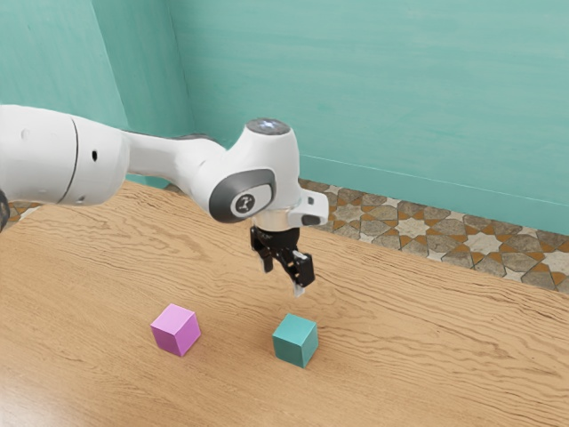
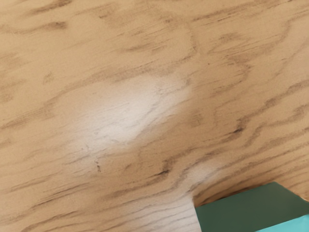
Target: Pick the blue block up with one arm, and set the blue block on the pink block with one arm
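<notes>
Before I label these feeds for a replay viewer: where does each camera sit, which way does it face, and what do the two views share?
Exterior view: beside the arm and above table height, looking down across the wooden table toward the teal wall; the white arm enters from the exterior view's left, its open gripper above the blue block, with the pink block nearby.
Wrist view: on the hand, facing down at the table and one corner of the blue block.
Shared: the table and the blue block.
</notes>
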